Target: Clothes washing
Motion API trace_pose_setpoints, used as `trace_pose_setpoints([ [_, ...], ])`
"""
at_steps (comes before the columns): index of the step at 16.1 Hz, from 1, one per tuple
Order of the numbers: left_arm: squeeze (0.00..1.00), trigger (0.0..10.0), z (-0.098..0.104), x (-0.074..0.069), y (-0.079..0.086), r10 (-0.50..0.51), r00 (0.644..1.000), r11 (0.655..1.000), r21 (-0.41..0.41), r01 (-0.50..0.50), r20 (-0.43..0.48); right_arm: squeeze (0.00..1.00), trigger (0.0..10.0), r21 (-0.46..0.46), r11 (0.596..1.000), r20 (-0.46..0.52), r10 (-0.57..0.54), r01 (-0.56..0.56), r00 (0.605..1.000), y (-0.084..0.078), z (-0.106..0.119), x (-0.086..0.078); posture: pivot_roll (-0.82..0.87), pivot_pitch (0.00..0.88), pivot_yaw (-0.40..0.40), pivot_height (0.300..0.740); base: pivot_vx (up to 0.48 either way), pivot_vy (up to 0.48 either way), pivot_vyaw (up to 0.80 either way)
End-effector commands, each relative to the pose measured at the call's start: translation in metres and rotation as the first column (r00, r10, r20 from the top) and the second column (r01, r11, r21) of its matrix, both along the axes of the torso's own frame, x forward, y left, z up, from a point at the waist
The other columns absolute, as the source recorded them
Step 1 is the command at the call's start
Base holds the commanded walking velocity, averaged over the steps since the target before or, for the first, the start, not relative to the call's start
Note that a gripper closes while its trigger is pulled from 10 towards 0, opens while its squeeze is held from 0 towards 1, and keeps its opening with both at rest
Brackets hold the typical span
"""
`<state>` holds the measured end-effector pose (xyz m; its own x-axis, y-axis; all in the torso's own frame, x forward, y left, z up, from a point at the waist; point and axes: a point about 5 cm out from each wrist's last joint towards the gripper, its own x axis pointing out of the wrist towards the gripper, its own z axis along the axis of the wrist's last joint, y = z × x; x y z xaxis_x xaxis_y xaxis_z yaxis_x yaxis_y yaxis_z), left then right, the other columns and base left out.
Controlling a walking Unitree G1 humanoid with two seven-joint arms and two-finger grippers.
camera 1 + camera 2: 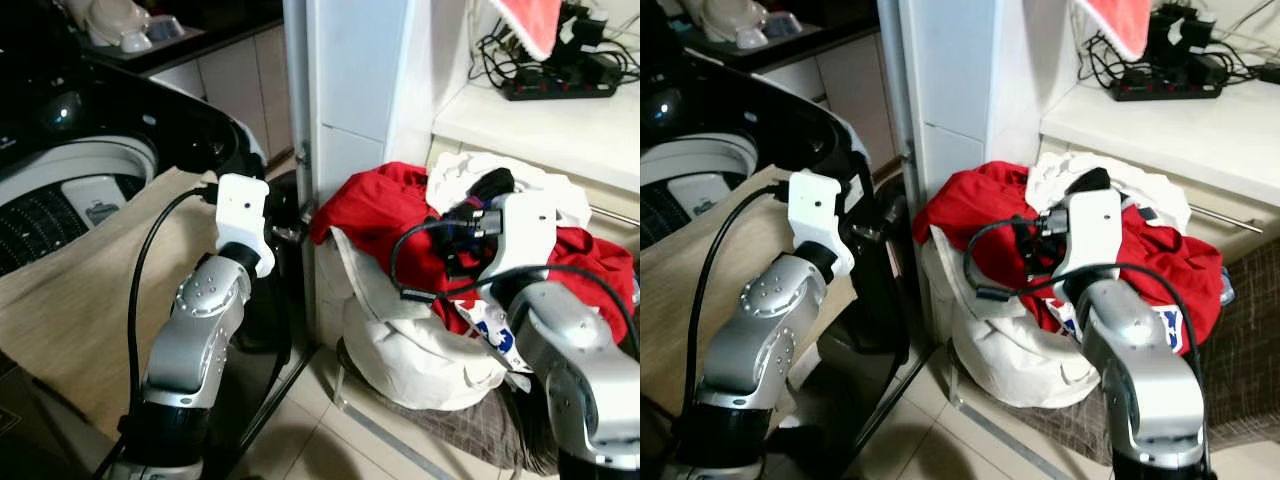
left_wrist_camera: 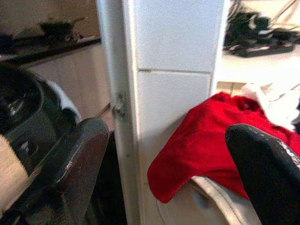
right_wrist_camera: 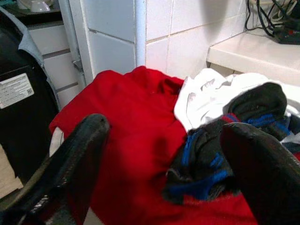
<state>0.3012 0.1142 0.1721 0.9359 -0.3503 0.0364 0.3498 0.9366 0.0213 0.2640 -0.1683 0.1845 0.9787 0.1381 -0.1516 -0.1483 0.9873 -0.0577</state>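
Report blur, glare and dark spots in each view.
Left eye view: fairly sharp, washing machine dark at left. Left wrist view: soft throughout, near fingers blurred, red garment hazy. Right wrist view: pile sharper, black fingers out of focus, white tiles bright.

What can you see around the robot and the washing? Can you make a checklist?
Surface: brown fabric under the laundry basket.
Job's things: red garment heaped on top, white cloth and a dark blue-striped piece beside it; washing machine open at the robot's left.
Clutter: dishes on the far counter.
Pincers: right pincer open above the pile; left pincer open by the tiled pillar.
Cables: power strip with tangled cords on the shelf.
Surroundings: cabinets behind.
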Motion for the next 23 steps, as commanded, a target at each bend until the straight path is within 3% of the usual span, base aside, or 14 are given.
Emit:
trace_pose_setpoints([
  [1, 0.0, 10.0, 0.005, -0.001, 0.002, -0.026, 0.999, 0.999, 0.023, 0.025, 0.037, 1.0, 10.0, 0.001, 1.0, 0.004, -0.027, 0.027, 1.0, -0.006, 0.002, 0.005, -0.12, 0.0, 0.04, 0.74, 0.0, 0.0, 0.0],
  [3, 0.0, 10.0, 0.007, -0.002, 0.006, -0.06, 0.997, 0.998, 0.031, 0.058, 0.045, 1.0, 10.0, -0.019, 0.995, -0.017, -0.094, 0.094, 0.995, -0.017, 0.001, 0.012, -0.12, 0.0, 0.037, 0.74, 0.0, 0.0, 0.0],
  [6, 0.0, 10.0, 0.006, -0.004, 0.012, -0.156, 0.987, 0.987, 0.044, 0.155, 0.029, 1.0, 10.0, -0.059, 0.99, -0.148, -0.136, 0.128, 0.98, -0.029, -0.014, 0.023, -0.11, 0.0, 0.038, 0.74, 0.0, 0.0, 0.0],
  [10, 0.0, 10.0, 0.008, -0.01, 0.006, -0.3, 0.954, 0.953, 0.041, 0.299, 0.015, 1.0, 10.0, -0.078, 0.983, -0.18, -0.175, 0.164, 0.968, -0.042, -0.024, 0.043, -0.11, 0.0, 0.039, 0.74, 0.0, 0.0, 0.0],
  [11, 0.0, 10.0, 0.009, -0.013, 0.005, -0.341, 0.94, 0.939, 0.043, 0.34, 0.01, 0.54, 10.0, -0.059, 0.987, -0.173, -0.159, 0.151, 0.972, -0.042, -0.023, 0.049, -0.11, 0.0, 0.044, 0.74, 0.0, 0.0, 0.0],
  [12, 0.0, 10.0, 0.009, -0.014, 0.005, -0.361, 0.932, 0.931, 0.052, 0.36, 0.005, 0.0, 10.0, -0.044, 0.991, -0.182, -0.129, 0.123, 0.975, -0.039, -0.022, 0.054, -0.11, 0.0, 0.044, 0.74, 0.0, 0.0, 0.0],
  [15, 0.0, 10.0, 0.01, -0.011, 0.007, -0.36, 0.933, 0.931, 0.068, 0.358, 0.01, 0.0, 10.0, -0.025, 1.0, -0.202, -0.014, 0.009, 0.979, -0.031, -0.022, 0.064, -0.1, 0.0, 0.044, 0.74, 0.0, 0.0, 0.0],
  [16, 0.0, 10.0, 0.011, -0.012, 0.008, -0.363, 0.932, 0.93, 0.07, 0.361, 0.01, 0.0, 9.6, -0.023, 0.999, -0.21, 0.02, -0.026, 0.978, -0.028, -0.022, 0.065, -0.1, 0.0, 0.037, 0.74, 0.0, 0.0, 0.0],
  [17, 0.0, 10.0, 0.011, -0.013, 0.008, -0.366, 0.931, 0.929, 0.069, 0.365, 0.01, 0.0, 8.0, -0.019, 0.999, -0.222, 0.041, -0.046, 0.974, -0.026, -0.022, 0.064, -0.09, 0.0, 0.035, 0.74, 0.0, 0.0, 0.0],
  [19, 0.0, 10.0, 0.009, -0.015, 0.007, -0.38, 0.925, 0.923, 0.065, 0.379, -0.003, 0.0, 1.4, -0.009, 0.998, -0.251, 0.053, -0.057, 0.967, -0.026, -0.027, 0.062, -0.09, 0.0, 0.035, 0.74, 0.0, 0.0, 0.0],
  [21, 0.0, 10.0, 0.008, -0.015, 0.006, -0.384, 0.923, 0.921, 0.064, 0.384, -0.006, 0.0, 0.0, -0.007, 0.998, -0.259, 0.06, -0.064, 0.964, -0.026, -0.03, 0.061, -0.1, 0.0, 0.041, 0.74, 0.0, 0.0, 0.0],
  [23, 0.0, 10.0, 0.009, -0.015, 0.006, -0.386, 0.922, 0.92, 0.064, 0.386, -0.005, 0.0, 0.0, -0.006, 0.998, -0.256, 0.066, -0.07, 0.964, -0.026, -0.03, 0.061, -0.1, 0.0, 0.045, 0.74, 0.0, 0.0, 0.0],
])
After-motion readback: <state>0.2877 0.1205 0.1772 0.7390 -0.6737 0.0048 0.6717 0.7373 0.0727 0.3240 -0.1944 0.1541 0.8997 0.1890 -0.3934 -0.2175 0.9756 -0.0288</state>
